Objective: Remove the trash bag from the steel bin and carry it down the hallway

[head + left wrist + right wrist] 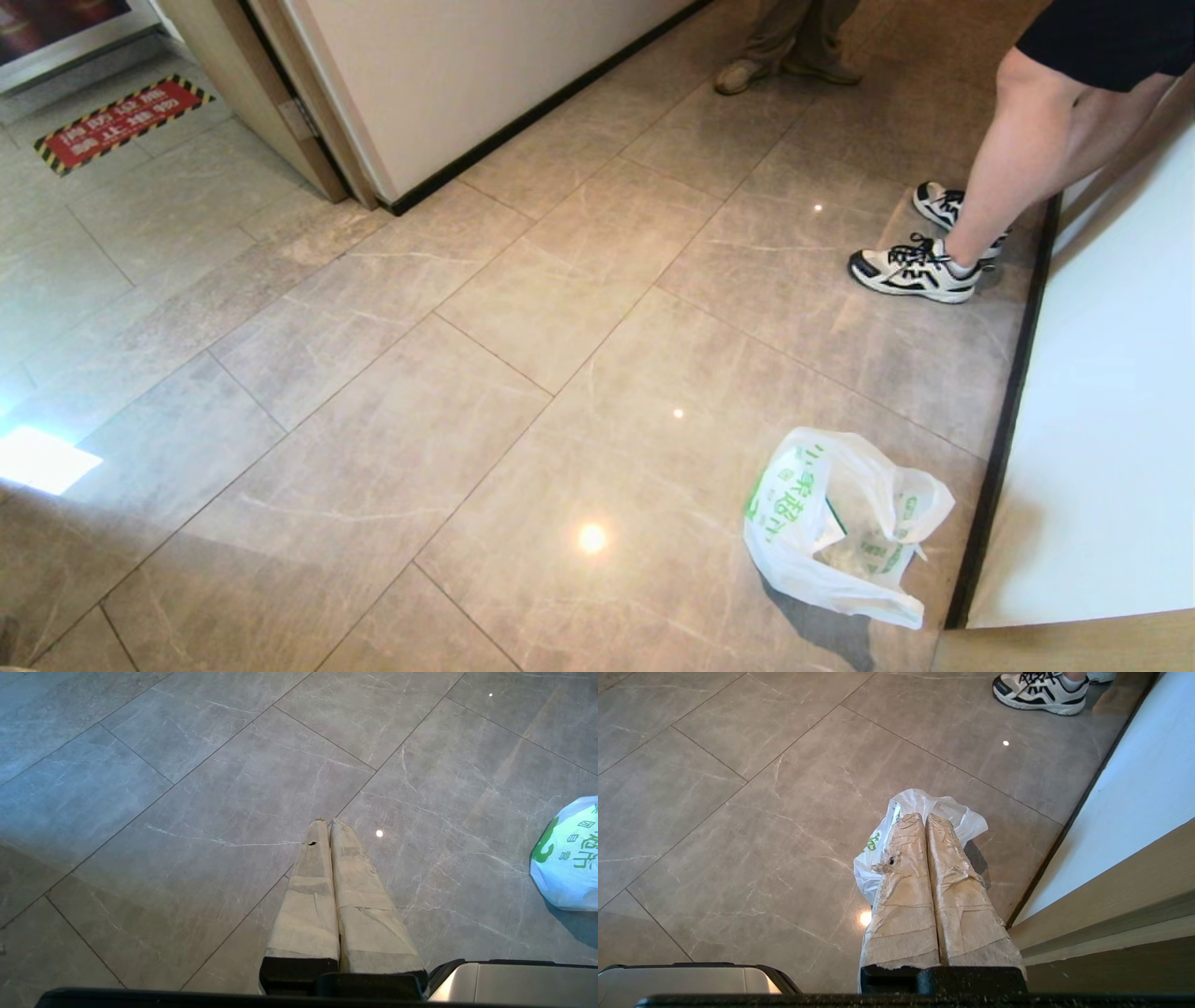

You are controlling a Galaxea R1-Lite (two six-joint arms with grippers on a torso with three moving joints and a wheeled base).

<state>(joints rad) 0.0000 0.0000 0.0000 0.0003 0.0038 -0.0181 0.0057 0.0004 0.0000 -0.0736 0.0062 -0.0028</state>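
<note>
Close in, right gripper above the floor, fingers pressed together on nothing; left gripper likewise closed and empty over bare tile. Just beyond, trash bag slumped on the hallway floor beside the black skirting, free of any grip. Looks like the drop-off, carrying done. Next: probably nothing but pulling clear. Farther off, bystander's sneakers, red floor sign.

The trash bag, thin translucent white plastic with green printed characters, lies slumped and crumpled on the hallway floor at the near right, close beside the black skirting of the right wall. The floor is glossy grey-beige marbled tile, running away to cream walls.
</note>
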